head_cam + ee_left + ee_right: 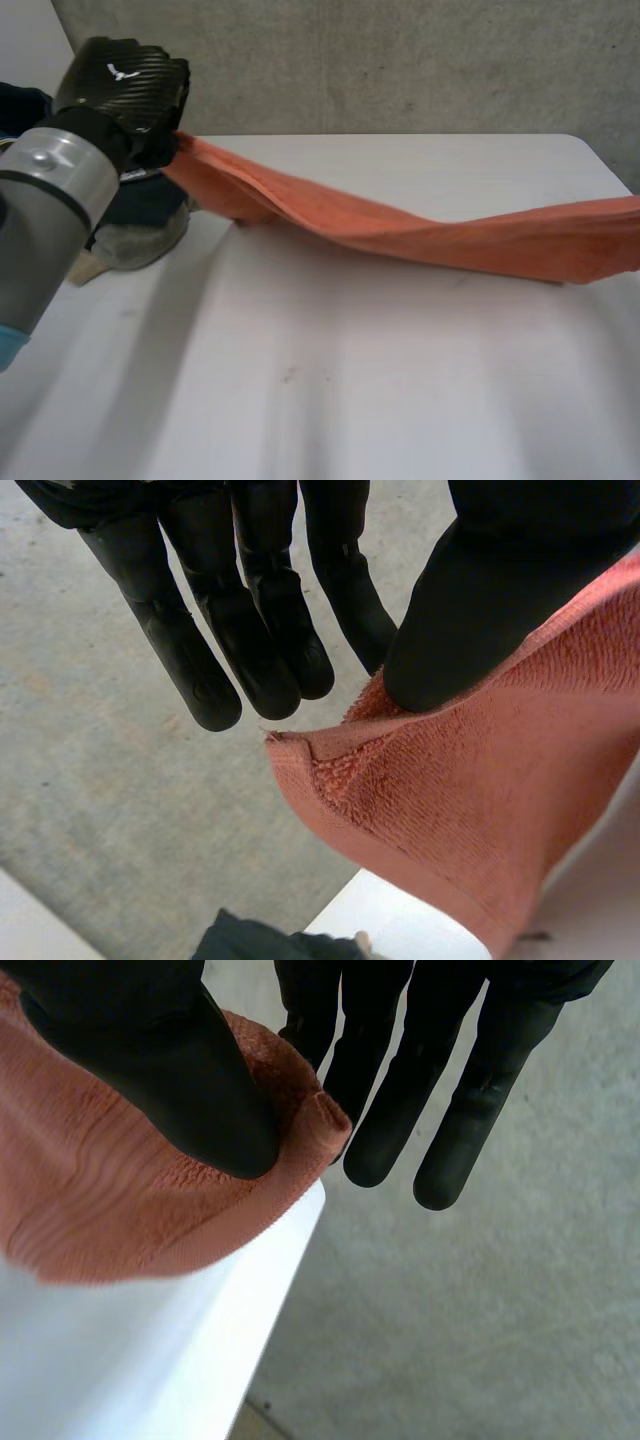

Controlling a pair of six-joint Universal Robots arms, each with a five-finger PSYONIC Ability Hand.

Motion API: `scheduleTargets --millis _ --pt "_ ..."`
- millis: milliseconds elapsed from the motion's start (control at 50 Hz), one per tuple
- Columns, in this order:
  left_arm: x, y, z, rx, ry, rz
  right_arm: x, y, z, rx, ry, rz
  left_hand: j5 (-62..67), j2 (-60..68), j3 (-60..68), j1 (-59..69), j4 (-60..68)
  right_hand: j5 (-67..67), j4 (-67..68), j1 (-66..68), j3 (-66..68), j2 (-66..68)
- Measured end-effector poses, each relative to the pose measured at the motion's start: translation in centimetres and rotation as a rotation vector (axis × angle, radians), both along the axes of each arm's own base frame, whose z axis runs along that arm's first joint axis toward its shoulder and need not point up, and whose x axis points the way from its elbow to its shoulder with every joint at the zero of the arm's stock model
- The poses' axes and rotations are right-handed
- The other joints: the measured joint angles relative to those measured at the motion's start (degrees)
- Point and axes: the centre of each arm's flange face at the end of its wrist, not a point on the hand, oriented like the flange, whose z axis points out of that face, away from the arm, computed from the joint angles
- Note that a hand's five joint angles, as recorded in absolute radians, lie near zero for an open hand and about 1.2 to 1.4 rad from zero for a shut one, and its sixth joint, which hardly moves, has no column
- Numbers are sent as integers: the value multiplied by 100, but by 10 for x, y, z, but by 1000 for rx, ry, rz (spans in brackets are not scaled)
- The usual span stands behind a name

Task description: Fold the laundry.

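1. An orange towel (420, 235) stretches long and narrow across the white table (350, 400), from the table's far left corner to its right edge.
2. The towel is held up at both ends and sags toward the table in between. I cannot tell whether its low middle touches the tabletop.
3. The left hand (125, 85) is raised over the table's far left corner. In its wrist view the thumb presses one towel corner against a straight finger, so it pinches the towel. The other fingers (190, 660) are straight and spread clear of the cloth.
4. The right hand (150, 1060) is just past the table's right edge, above the concrete floor (480, 1340). Its thumb clamps the towel's other end against a finger, and the remaining fingers point straight out.
5. A pile of dark clothes (140, 215) lies on the table's left side, below the left hand.
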Motion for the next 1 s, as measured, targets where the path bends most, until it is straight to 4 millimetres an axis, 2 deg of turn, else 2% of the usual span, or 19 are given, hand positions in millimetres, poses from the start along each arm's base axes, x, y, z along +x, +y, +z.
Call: scheduleTargets --millis 60,120,220,280,360,420,460,480,500,540,560,580,600,660,720,760,840,920,1000 --pt "7 0 -6 19 -12 17 -7 1 -3 40 14 -15 0 0 0 0 0 5 0 0 0 0" --pt "10 -1 -23 66 -35 26 -10 2 -14 88 19 -14 0 0 0 0 0 5 0 0 0 0" --pt "6 -12 -71 197 -94 23 -10 -5 -45 196 3 -1 0 0 0 0 0 5 0 0 0 0" --pt "-1 -26 -102 273 -130 19 -8 -14 -62 232 -11 5 0 0 0 0 0 5 0 0 0 0" --pt "-12 -51 -114 266 -132 17 -1 -35 -69 182 -36 23 0 0 8 0 19 5 0 0 0 0" --pt "-22 -78 -101 177 -94 23 8 -57 -59 51 -68 40 0 0 8 0 23 5 0 0 0 0" --pt "-29 -100 -78 60 -43 29 15 -75 -41 -96 -101 51 0 0 8 0 23 5 0 0 0 0" --pt "-29 -100 -78 60 -43 29 15 -75 -41 -96 -101 51 0 0 8 0 23 5 0 0 0 0" --pt "-35 -118 -47 -87 20 36 20 -91 -16 -272 -138 62 0 1 8 0 24 5 0 0 0 0" --pt "-37 -127 -26 -185 63 42 23 -99 3 -397 -167 70 0 1 8 0 24 5 0 0 0 0" --pt "-38 -134 -1 -300 114 51 26 -105 23 -529 -199 79 0 1 8 0 24 5 0 0 0 0" --pt "-38 -136 9 -343 133 55 27 -107 31 -581 -212 83 0 1 8 0 24 5 1 0 0 0" --pt "-36 -139 29 -436 175 65 29 -109 49 -696 -244 95 0 1 8 0 24 5 1 0 0 0" --pt "-31 -139 62 -588 245 88 35 -107 78 -885 -302 128 0 1 8 0 24 5 1 0 0 0" --pt "-24 -138 80 -667 283 111 41 -103 93 -988 -343 162 60 1 8 0 24 5 1 0 0 0" --pt "-20 -138 82 -674 287 122 45 -102 95 -1010 -357 176 73 1 8 0 24 5 1 0 0 0" --pt "-16 -141 63 -610 259 132 49 -105 83 -967 -364 181 74 1 8 0 24 5 1 0 0 0" --pt "-12 -142 20 -473 192 126 51 -113 52 -842 -362 178 73 1 8 0 24 5 1 0 0 0" --pt "-13 -136 -32 -326 115 85 54 -124 -4 -630 -361 178 74 1 9 0 24 5 1 0 0 0"
